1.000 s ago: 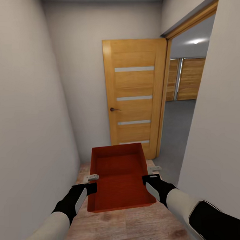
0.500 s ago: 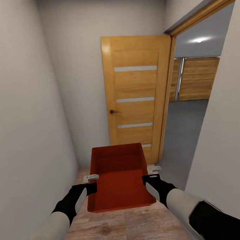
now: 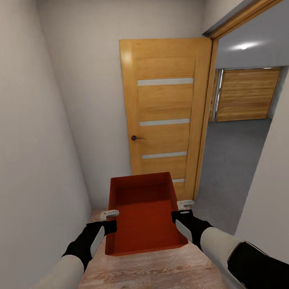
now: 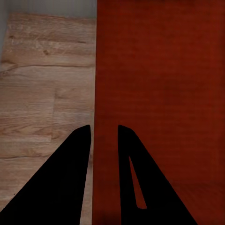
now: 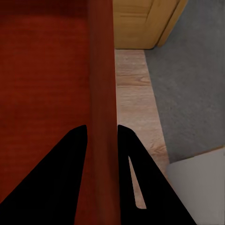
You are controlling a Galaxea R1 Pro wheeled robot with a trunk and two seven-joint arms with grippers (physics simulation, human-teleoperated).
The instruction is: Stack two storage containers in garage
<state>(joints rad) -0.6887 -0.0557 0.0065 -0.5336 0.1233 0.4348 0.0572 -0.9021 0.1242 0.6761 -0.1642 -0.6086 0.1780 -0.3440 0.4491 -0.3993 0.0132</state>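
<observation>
Storage containers: one, orange-red, open-topped [image 3: 143, 214].

Hands: two, a left hand [image 3: 109, 214] and a right hand [image 3: 185, 203], each with two fingers; one finger of each sits inside the bin wall and one outside, as seen in the wrist views (left hand [image 4: 104, 133], right hand [image 5: 102, 133]).

Arms: two, black and white.

Doors: one open wooden door [image 3: 166, 113] with four pale horizontal strips and one dark handle [image 3: 135, 137]; wooden-plank garage doors [image 3: 245, 94] beyond the doorway, at least two panels in view.

Ceiling lights: one [image 3: 243, 47].

Floor surfaces: two kinds, light wood plank [image 3: 151, 273] and dark grey concrete [image 3: 230, 165].
</observation>
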